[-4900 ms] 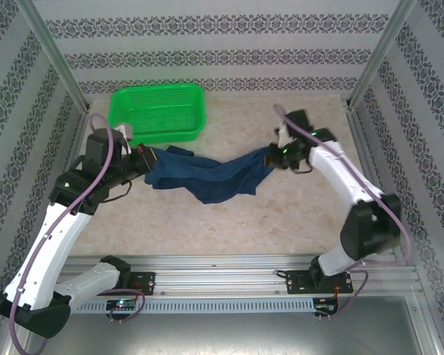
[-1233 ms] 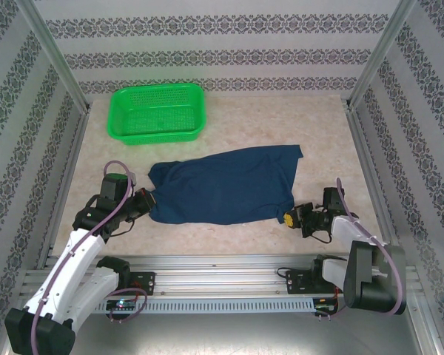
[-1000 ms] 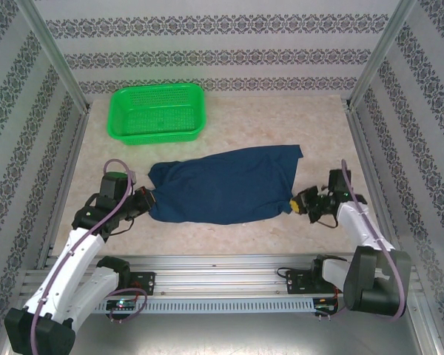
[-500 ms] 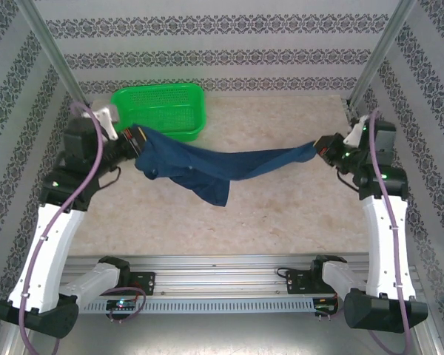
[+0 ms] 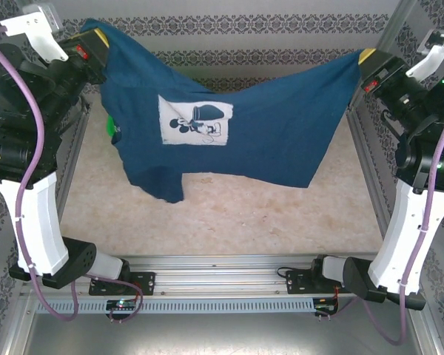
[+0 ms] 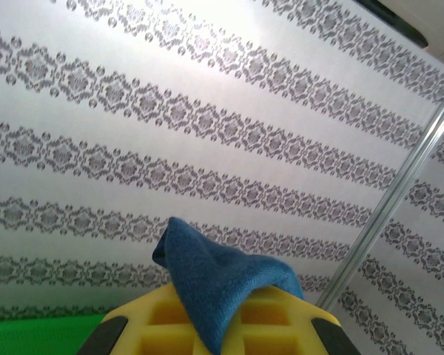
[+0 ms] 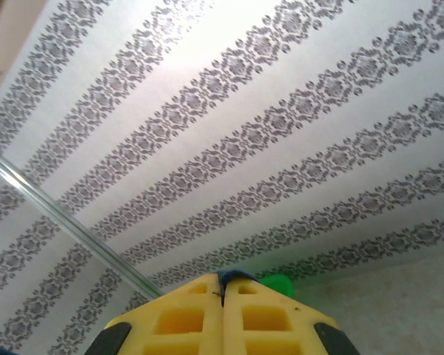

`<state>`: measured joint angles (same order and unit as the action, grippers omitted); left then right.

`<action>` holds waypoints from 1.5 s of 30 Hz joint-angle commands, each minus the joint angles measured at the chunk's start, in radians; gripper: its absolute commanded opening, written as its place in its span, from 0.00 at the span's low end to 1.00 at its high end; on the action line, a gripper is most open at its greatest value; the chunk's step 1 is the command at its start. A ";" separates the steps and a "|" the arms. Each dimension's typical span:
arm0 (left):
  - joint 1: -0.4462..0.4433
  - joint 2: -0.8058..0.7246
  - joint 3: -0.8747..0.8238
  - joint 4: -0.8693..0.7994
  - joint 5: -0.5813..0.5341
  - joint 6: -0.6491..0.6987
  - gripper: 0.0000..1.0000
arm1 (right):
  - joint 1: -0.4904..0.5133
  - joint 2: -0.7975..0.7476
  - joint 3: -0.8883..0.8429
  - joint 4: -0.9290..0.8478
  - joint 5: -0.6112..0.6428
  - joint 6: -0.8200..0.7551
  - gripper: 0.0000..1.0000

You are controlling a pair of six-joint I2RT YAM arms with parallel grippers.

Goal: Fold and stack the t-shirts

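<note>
The left hand (image 5: 96,38) is clamped fully shut on one corner of the dark navy t-shirt (image 5: 266,133), high above the far left corner of the worktop (image 5: 229,214). In the left wrist view a tuft of blue cloth pokes up from between its yellow fingers (image 6: 277,325). The right hand (image 5: 366,56) is likewise closed tight on another edge of the shirt, high above the far right corner of the worktop. In the right wrist view its yellow fingers (image 7: 177,322) are pressed together, with a thin sliver of blue at their tip.

Between the two hands the t-shirt hangs spread out like a sheet above the far half of the worktop, its top edge sagging in the middle. The white printed graphic (image 5: 194,120), a cartoon figure, faces the top camera above the left part of the worktop. The lower edge hangs unevenly, lowest at a corner above the worktop's left side; whether it touches the worktop cannot be told.

A sliver of the green mesh basket (image 5: 111,127) shows past the shirt's left edge, at the far left of the worktop. Patterned walls (image 5: 229,26) stand around the worktop.
</note>
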<state>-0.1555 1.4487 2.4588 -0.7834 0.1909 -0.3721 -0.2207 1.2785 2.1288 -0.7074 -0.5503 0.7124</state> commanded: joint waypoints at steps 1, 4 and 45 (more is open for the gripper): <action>0.008 -0.001 0.010 0.067 0.024 0.044 0.00 | -0.008 0.020 0.055 -0.028 -0.032 0.028 0.00; 0.009 0.047 0.024 0.041 0.041 0.062 0.00 | -0.008 0.015 -0.010 -0.026 -0.033 0.021 0.00; 0.175 -0.470 -1.546 0.495 0.347 -0.199 0.00 | -0.117 -0.240 -1.130 0.071 0.033 -0.146 0.00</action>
<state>0.0143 1.0916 1.0702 -0.2878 0.6308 -0.5690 -0.3378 1.1316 1.0863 -0.5827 -0.5900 0.5949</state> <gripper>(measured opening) 0.052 0.065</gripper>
